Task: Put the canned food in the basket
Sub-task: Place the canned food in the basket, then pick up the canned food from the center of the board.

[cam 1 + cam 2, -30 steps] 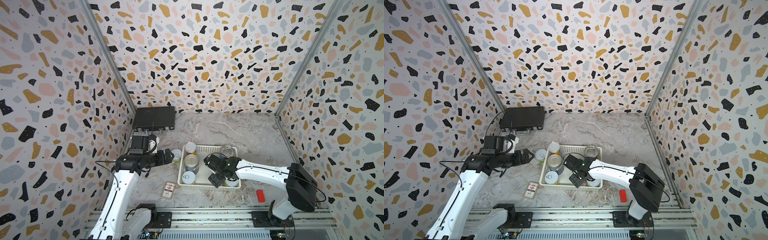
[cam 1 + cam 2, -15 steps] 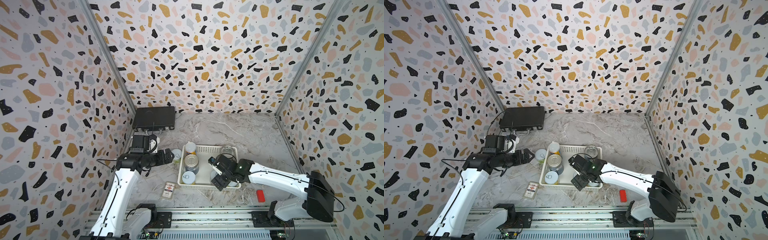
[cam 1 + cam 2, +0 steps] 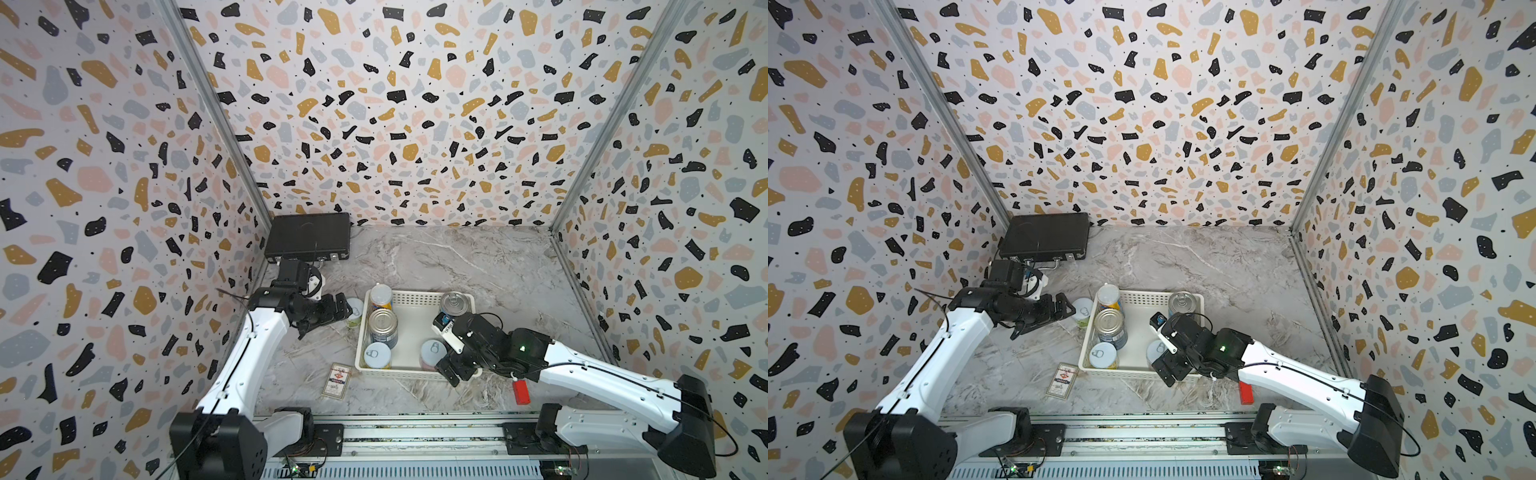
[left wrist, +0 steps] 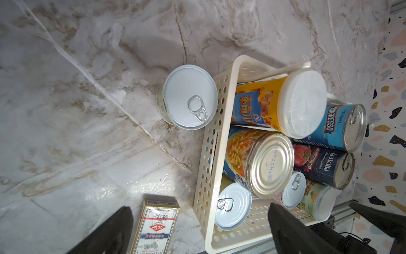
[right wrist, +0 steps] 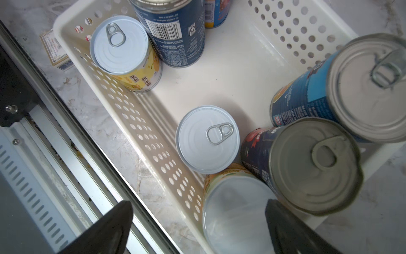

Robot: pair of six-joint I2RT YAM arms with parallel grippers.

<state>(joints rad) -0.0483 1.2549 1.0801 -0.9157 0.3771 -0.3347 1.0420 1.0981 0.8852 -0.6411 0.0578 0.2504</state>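
Only wrist views show tomato can [image 4: 323, 165]

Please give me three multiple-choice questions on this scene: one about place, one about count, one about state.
1. Where stands the green-labelled metal can with a pale ring-pull top? A) inside the white perforated plastic basket B) on the grey marble table beside that basket C) on another can
2. How many cans stand in the basket? A) five B) seven C) eight
3. How is the left gripper? A) open, empty B) shut on a can C) shut, empty
Answers: 1 B, it stands outside the basket wall; 2 B, the left wrist view shows seven inside; 3 A, its fingers are apart, holding nothing.
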